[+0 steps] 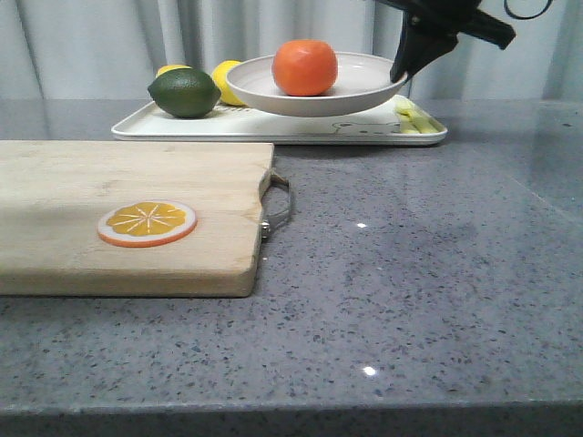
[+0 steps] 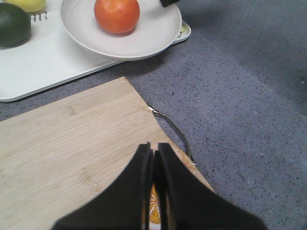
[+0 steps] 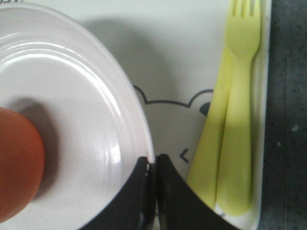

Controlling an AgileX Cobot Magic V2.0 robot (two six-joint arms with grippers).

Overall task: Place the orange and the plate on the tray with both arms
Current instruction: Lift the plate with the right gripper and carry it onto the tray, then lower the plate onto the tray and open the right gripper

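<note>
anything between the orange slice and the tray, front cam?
Only bare wooden cutting board, then a thin strip of grey countertop. Front view shows nothing else between the orange slice and the tray.

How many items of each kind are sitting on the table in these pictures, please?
Whole fruit: 4 (orange, lime, two lemons)
Fruit slices: 1 (orange slice)
Dishes: 1 (plate)
Cutlery: 2 (fork and a second yellow utensil)
Boards and trays: 2 (tray, cutting board)
Total: 10
</note>
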